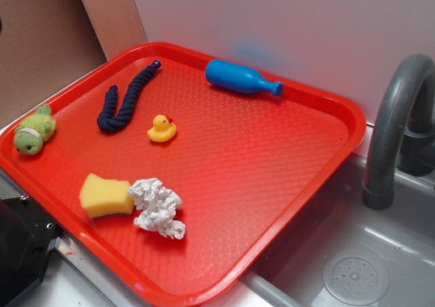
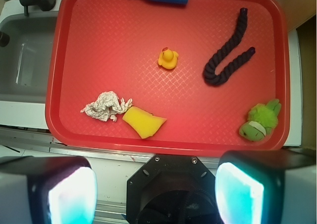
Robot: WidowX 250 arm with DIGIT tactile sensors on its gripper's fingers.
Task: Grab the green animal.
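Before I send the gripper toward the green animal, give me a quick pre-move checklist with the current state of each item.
1. Target located: the lime-green plush animal lies at the edge of the red plastic tray - ok.
2. Target free of neighbours: the dark blue twisted rope and the yellow rubber duck lie apart from it - ok.
3. Gripper open and empty: fingers wide apart, nothing between them - ok.
4. Gripper above target: it sits off the tray's near edge, with the plush off to one side - not ok.
5. Room beside the tray rim for a finger: plush is close to the rim - cannot tell.
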